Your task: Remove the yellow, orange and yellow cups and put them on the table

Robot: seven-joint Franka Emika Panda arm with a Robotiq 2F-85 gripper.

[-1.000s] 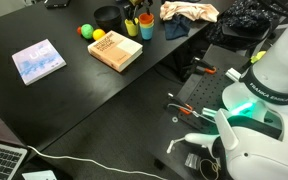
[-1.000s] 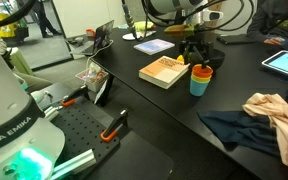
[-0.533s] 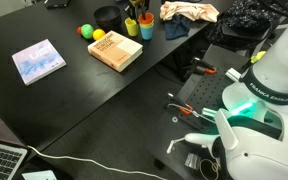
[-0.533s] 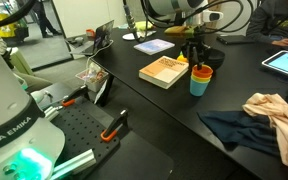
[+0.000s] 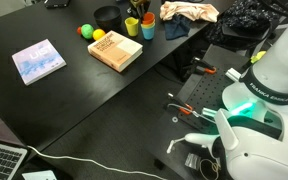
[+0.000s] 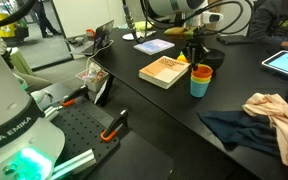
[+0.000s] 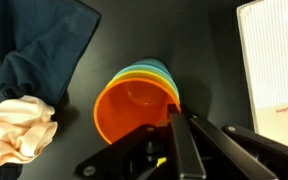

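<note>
A stack of cups stands on the black table (image 5: 44, 110) beside the tan book (image 5: 115, 49). The orange cup (image 7: 134, 105) sits innermost. A yellow cup's rim (image 7: 134, 72) shows just outside it, and the blue cup (image 6: 200, 86) is the outer one. My gripper (image 7: 174, 112) comes down from above, shut on the orange cup's rim at the side nearest the book. In an exterior view the gripper (image 6: 197, 60) stands upright over the orange cup (image 6: 201, 72). Another yellow cup (image 5: 132, 26) stands on the table next to the stack (image 5: 147, 28).
A dark blue cloth (image 7: 34, 40) and a beige cloth (image 7: 19, 125) lie close to the stack. A yellow ball (image 5: 97, 34) and an orange ball (image 5: 85, 30) sit behind the tan book. Farther along lie a black bowl (image 5: 107, 14) and a pale blue book (image 5: 38, 60).
The jaws have gone from wide open to shut on the orange cup's rim. The arm and the stack stay where they were.
</note>
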